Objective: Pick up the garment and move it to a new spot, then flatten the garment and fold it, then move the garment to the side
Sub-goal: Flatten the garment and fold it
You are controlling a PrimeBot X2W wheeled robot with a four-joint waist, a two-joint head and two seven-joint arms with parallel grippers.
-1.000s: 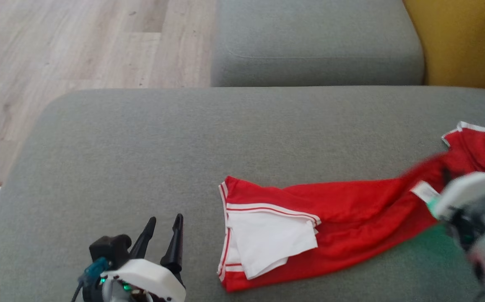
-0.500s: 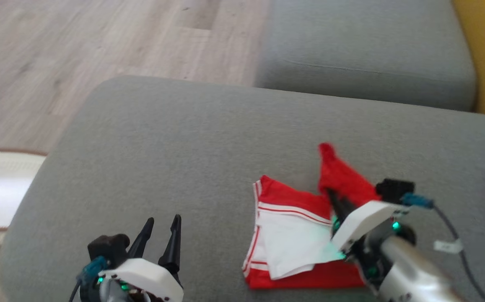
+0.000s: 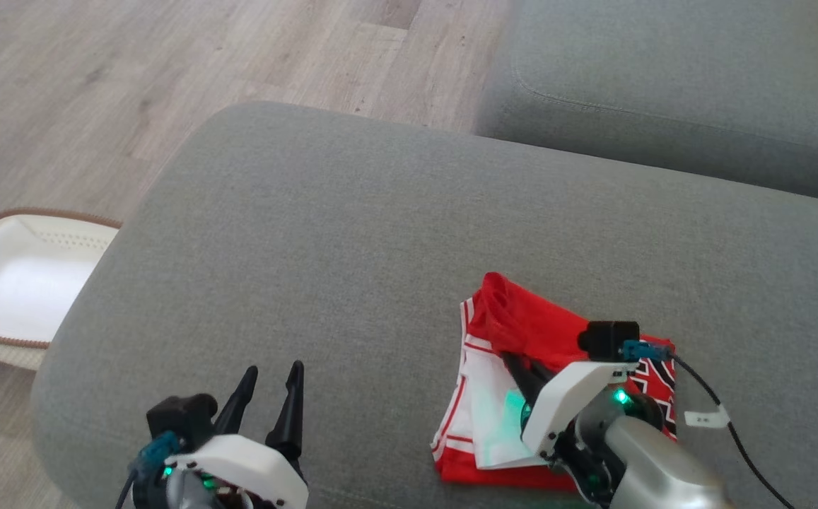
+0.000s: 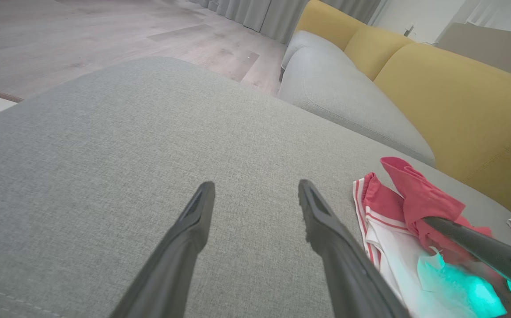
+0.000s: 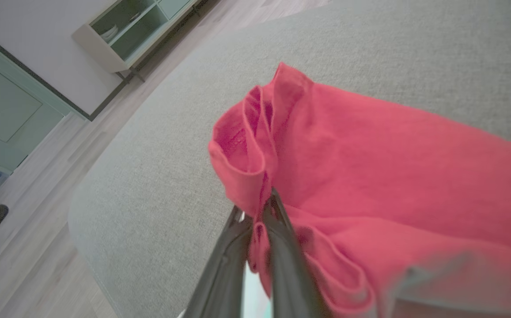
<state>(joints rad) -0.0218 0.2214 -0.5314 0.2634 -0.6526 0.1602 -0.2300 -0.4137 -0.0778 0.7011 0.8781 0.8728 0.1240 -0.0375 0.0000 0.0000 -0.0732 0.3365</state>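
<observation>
Head view: on the grey fabric sofa cushion (image 3: 352,233), lower right, the red-and-white cloth garment (image 3: 522,325) lies bunched, a fold pinched in the closed right gripper (image 3: 515,362). The left gripper (image 3: 274,371), lower left, spreads wide. Pale wood floor (image 3: 97,85) fills the upper left.

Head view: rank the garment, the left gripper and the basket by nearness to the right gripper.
1. The garment: pinched in the right gripper.
2. The left gripper: open, at lower left.
3. The basket: on the floor, far left.
</observation>
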